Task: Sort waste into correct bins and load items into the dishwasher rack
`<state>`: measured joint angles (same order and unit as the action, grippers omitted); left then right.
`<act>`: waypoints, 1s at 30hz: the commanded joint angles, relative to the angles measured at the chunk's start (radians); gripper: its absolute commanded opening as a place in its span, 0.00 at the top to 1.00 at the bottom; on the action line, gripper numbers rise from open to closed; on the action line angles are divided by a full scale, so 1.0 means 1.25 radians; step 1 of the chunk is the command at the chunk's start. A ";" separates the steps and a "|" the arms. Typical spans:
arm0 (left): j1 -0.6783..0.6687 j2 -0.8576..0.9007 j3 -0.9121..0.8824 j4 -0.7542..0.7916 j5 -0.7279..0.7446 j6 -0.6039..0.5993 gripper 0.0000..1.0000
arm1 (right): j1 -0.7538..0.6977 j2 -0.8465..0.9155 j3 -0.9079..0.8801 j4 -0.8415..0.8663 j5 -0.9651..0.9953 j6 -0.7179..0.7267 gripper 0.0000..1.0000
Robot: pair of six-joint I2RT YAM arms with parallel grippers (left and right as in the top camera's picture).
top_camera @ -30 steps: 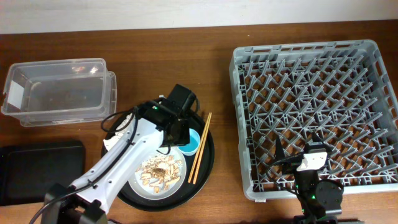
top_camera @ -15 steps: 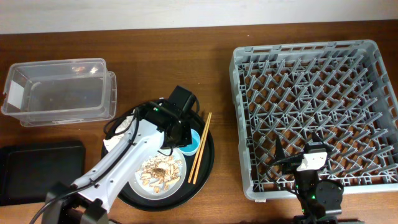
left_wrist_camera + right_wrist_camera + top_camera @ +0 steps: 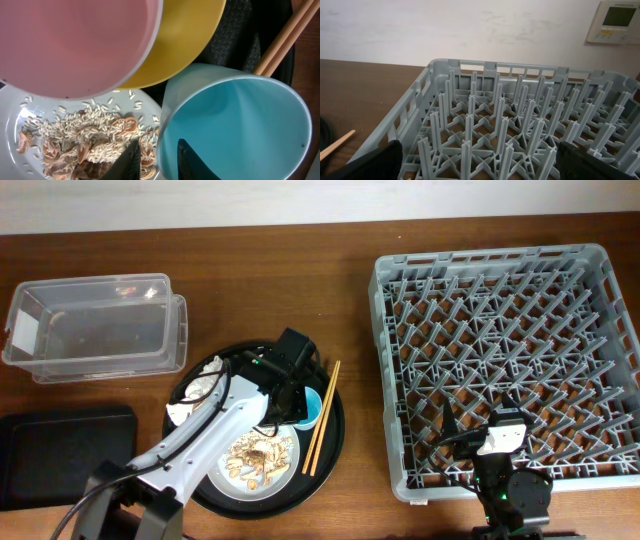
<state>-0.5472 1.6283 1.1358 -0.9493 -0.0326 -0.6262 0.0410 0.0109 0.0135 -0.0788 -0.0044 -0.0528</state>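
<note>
Food scraps (image 3: 95,140) on the plate (image 3: 12,117) lie just beside the left claw (image 3: 157,150); beyond it crowd the pink cup (image 3: 75,40) and yellow bowl (image 3: 185,35), then chopsticks (image 3: 282,37). This claw pinches the rim of the light-blue cup (image 3: 240,125), one finger inside. The right claw (image 3: 480,162), spread wide, hangs over the dishwasher rack (image 3: 520,100).

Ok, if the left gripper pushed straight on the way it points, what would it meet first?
Probably the wall of the small light-blue cup: the left gripper straddles its rim, one jaw inside, the other outside above the pale round plate of tan food scraps. Depth is unclear.
</note>
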 commanded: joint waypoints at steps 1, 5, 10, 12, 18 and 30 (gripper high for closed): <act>0.002 0.016 -0.005 0.005 0.008 -0.008 0.75 | 0.002 -0.006 -0.006 -0.002 0.004 0.001 0.02; 0.002 0.016 -0.002 0.005 0.009 -0.008 0.75 | 0.002 -0.006 -0.006 -0.002 0.004 0.001 0.02; 0.002 0.015 0.032 -0.034 0.009 -0.008 0.63 | 0.002 -0.006 -0.006 -0.002 0.004 0.001 0.02; 0.002 0.014 0.060 -0.060 0.009 0.000 0.63 | 0.002 -0.006 -0.006 -0.002 0.004 0.001 0.02; 0.002 0.006 0.162 -0.143 0.008 0.021 0.62 | 0.002 -0.006 -0.006 -0.002 0.004 0.001 0.02; 0.197 -0.024 0.274 -0.238 -0.016 0.066 0.62 | 0.002 -0.006 -0.006 -0.002 0.004 0.001 0.02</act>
<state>-0.4084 1.6276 1.4609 -1.2419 -0.0334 -0.5636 0.0410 0.0109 0.0139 -0.0788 -0.0044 -0.0536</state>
